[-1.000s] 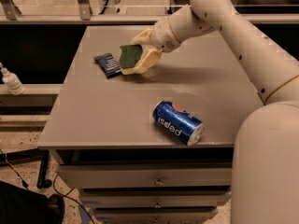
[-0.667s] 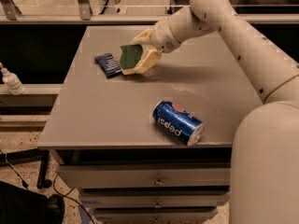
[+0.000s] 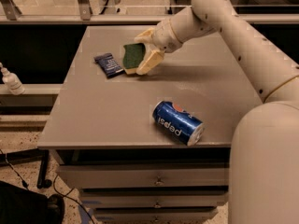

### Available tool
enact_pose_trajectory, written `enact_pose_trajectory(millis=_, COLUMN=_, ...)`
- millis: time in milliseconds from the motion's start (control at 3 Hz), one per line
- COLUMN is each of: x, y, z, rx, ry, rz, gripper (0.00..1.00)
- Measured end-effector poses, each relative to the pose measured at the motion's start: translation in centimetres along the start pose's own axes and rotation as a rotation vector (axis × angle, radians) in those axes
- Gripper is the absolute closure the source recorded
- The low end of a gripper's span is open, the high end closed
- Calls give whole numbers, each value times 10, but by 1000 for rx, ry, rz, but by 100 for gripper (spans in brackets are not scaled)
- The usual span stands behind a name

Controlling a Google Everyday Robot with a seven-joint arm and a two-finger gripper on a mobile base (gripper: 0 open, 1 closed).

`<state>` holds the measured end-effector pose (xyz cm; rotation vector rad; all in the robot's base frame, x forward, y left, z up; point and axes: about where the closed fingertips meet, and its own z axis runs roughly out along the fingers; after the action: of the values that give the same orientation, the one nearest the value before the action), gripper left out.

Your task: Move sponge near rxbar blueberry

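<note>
Your gripper [image 3: 143,54] is at the far-left part of the table [image 3: 93,125], at the end of the arm that reaches in from the right. Its two pale fingers [image 3: 150,62] sit one above and one below the sponge [image 3: 133,55] and have let go of it.

Position of the sponge: between the open jaws, on the table and just right of the rxbar [image 3: 109,64]. You cannot tell whether it touches the bar.

Key relation: the bar lies to the left of the jaws and a little nearer the camera, just beside the sponge. Only a narrow strip of table shows between them, if any.

Orientation: the sponge is tilted up on edge, with its green face turned left toward the bar and the camera and the yellow foam along its lower edge. Its long axis runs roughly top to bottom in the view, leaning slightly. The bar lies flat, with its long axis running diagonally from far-left to near-right, so its near-right end points toward the sponge's lower edge.

Judgement: the carry looks complete. What remains is a retreat of the hand that avoids nudging the bar.

The Pepsi can [image 3: 178,122] lies on its side near the front edge, well apart.
</note>
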<state>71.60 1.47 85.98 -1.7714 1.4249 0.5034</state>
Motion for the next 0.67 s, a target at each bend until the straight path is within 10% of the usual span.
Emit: enact_pose_trajectory(millis=667, x=-1, y=15, z=-15, rx=-24, ry=-30, rz=8, gripper=0)
